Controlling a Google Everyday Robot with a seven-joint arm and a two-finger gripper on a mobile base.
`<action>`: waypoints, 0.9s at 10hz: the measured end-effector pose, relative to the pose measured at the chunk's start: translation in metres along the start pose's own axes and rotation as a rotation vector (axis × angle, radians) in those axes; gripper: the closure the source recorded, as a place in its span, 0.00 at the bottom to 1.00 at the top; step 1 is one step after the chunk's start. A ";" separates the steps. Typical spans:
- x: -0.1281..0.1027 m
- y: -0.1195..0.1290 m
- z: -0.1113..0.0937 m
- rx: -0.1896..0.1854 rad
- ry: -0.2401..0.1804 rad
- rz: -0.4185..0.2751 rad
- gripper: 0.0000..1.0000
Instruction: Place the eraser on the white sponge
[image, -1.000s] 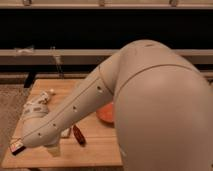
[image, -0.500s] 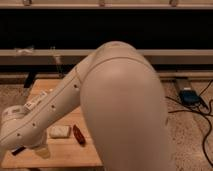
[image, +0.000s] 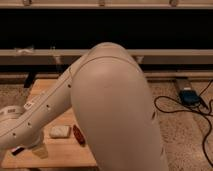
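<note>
The white sponge (image: 59, 131) lies flat on the wooden table (image: 47, 90), near its front. Just right of it lies a dark red pod-shaped thing (image: 78, 135). The eraser is hidden; my large white arm covers most of the table. My gripper (image: 40, 150) hangs at the lower left, below the wrist, over the table's front left part, a little left of and nearer than the sponge. It stands open and I see nothing in it.
My arm's elbow (image: 115, 100) fills the middle of the view. A dark shelf unit (image: 150, 30) runs along the back. On the speckled floor at right lie a blue device (image: 189, 96) and black cables (image: 180, 107).
My arm has swung to the left and now covers more of the table. The wrist has shifted a little to the left. The sponge, partly hidden before, is now in full view.
</note>
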 end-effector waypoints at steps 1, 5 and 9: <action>0.000 0.000 0.000 0.000 0.000 0.000 0.20; -0.019 -0.006 -0.002 0.012 -0.008 -0.058 0.20; -0.076 -0.042 0.013 -0.001 -0.045 -0.188 0.20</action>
